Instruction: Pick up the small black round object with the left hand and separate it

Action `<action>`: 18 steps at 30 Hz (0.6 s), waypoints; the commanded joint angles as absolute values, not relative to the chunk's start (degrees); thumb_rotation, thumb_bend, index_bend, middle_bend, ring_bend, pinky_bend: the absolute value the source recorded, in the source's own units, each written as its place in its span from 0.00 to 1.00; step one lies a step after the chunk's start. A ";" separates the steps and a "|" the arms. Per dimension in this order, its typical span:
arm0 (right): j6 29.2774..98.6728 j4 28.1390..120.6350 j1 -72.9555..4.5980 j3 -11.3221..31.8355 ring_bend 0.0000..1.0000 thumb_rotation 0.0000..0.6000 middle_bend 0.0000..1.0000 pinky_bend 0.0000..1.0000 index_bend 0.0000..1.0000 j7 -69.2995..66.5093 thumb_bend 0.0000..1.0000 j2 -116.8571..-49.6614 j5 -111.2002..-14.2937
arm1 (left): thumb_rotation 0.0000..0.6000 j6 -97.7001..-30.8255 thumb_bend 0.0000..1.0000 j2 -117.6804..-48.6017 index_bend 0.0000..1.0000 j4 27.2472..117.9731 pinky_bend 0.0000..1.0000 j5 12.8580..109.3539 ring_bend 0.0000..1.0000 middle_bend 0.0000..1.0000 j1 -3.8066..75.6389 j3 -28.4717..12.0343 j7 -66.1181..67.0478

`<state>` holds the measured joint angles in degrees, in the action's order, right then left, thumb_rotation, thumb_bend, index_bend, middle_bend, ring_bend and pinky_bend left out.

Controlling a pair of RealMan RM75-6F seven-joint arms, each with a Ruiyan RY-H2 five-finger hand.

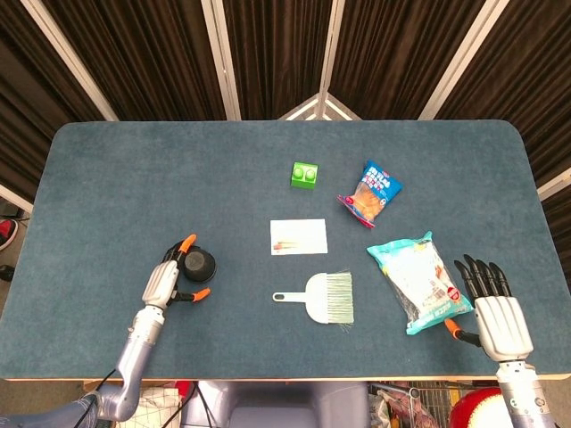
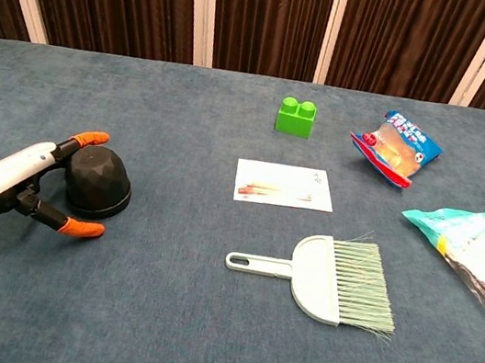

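Black and faceted, the dome (image 2: 97,181) sits on the table (image 1: 116,178) near its left front part, resting on a wider flat rim that looks like a separate base. I have my left hand (image 2: 33,179) cupped round its left side, orange fingertips (image 2: 93,139) spread past the top and below the front. From the chest view the fingers bracket the dome, but I cannot tell whether they press on it, so I would not call it held yet; it is not lifted. I came in low and from the side because the dome's smooth slope offers little to pinch from above, while the rim gives an edge to catch.

My right hand (image 1: 495,308) hovers above the table near the right front edge, fingers straight and apart, holding nothing, just beside the long bag (image 1: 417,281) of crinkly clear plastic. It waits there, I judge, to take the base when I pull the parts apart.

Further off lie a pale brush (image 2: 328,284) with soft bristles, a flat card (image 2: 283,185), a studded green block (image 2: 296,116) and a glossy snack packet (image 2: 396,146).
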<state>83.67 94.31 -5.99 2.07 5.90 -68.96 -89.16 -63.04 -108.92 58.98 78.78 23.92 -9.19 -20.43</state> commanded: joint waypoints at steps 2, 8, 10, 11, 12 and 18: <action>83.50 94.27 -6.11 2.02 0.01 1.00 0.00 0.00 0.00 6.16 0.21 -69.16 -89.23 | 1.00 -63.81 0.15 -108.75 0.05 58.87 0.00 78.85 0.00 0.20 23.82 -9.27 -20.25; 83.48 94.65 -6.05 1.74 0.01 1.00 0.00 0.00 0.00 6.79 0.21 -69.22 -89.46 | 1.00 -63.89 0.22 -108.43 0.05 59.00 0.00 78.42 0.00 0.22 23.92 -9.41 -20.10; 83.47 94.73 -6.04 1.68 0.01 1.00 0.00 0.00 0.00 6.94 0.21 -69.24 -89.51 | 1.00 -63.76 0.24 -108.37 0.05 58.97 0.00 78.27 0.00 0.23 24.00 -9.47 -20.16; 83.40 94.77 -6.04 1.63 0.01 1.00 0.00 0.00 0.00 7.03 0.21 -69.26 -89.48 | 1.00 -63.63 0.25 -108.35 0.05 58.89 0.00 78.14 0.00 0.23 24.10 -9.54 -20.17; 83.35 94.80 -6.03 1.60 0.01 1.00 0.00 0.00 0.00 7.11 0.21 -69.27 -89.44 | 1.00 -63.51 0.26 -108.33 0.05 58.85 0.00 78.04 0.00 0.24 24.15 -9.56 -20.12; 82.91 94.85 -6.20 1.56 0.01 1.00 0.00 0.00 0.00 7.47 0.21 -69.46 -89.25 | 1.00 -62.70 0.39 -108.22 0.05 59.00 0.00 77.42 0.00 0.29 24.40 -9.43 -19.48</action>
